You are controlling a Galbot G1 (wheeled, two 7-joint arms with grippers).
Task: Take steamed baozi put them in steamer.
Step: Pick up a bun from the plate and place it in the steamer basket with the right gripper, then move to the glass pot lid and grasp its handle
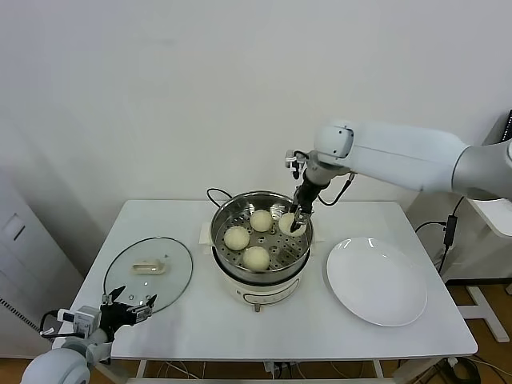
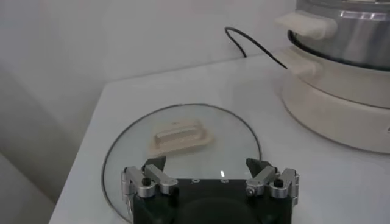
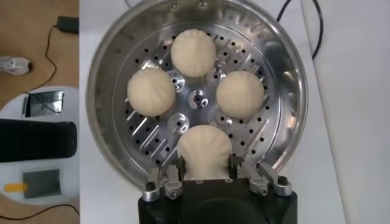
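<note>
The steamer (image 1: 221,218), a shiny steel basket on a white pot base, stands mid-table. Three baozi (image 1: 261,220) (image 1: 236,238) (image 1: 256,258) lie on its perforated floor. My right gripper (image 1: 296,222) reaches down into the basket at its far right side, shut on the fourth baozi (image 1: 286,224). In the right wrist view this baozi (image 3: 204,146) sits between my fingertips (image 3: 177,167), low over the basket floor (image 3: 152,137), with the three others (image 3: 193,53) (image 3: 150,91) (image 3: 240,94) around the centre. My left gripper (image 1: 132,308) is parked open at the table's near left.
A round glass lid (image 1: 148,268) lies flat at the left, right under my left gripper (image 2: 206,167). An empty white plate (image 1: 376,280) lies right of the steamer. A black cable (image 1: 214,194) runs behind the pot. The pot base (image 2: 341,103) shows in the left wrist view.
</note>
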